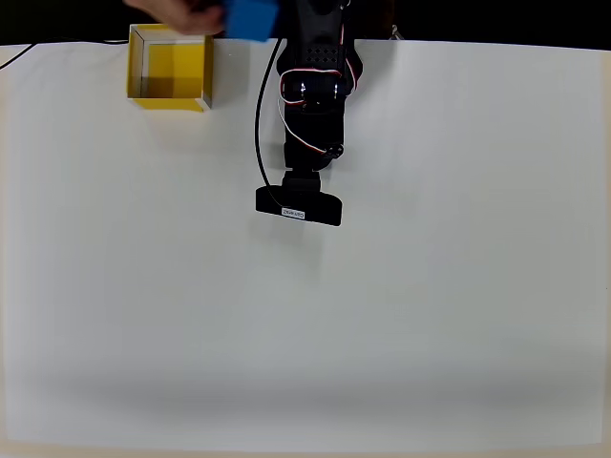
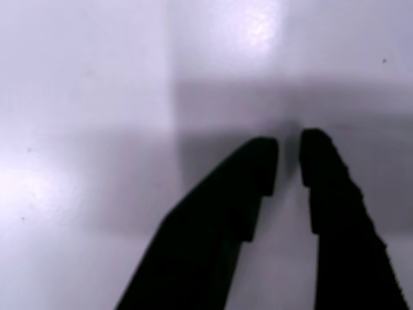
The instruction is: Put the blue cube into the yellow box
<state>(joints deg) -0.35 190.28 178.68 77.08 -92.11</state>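
Blue cube (image 1: 252,19) at top edge of overhead view, matte plain blue, cut off by the frame, edges slightly skewed to the picture; roughly cubic, no clear long axis. A person's fingers (image 1: 186,13) hold it, just right of and above the yellow box (image 1: 171,67). Box sits on white desk (image 1: 430,315) at top left, open top, yellow walls, whitish rims, sides near square to desk edge. Hand (image 2: 288,155) in wrist view: black fingers nearly closed, narrow gap, nothing between, over bare desk.
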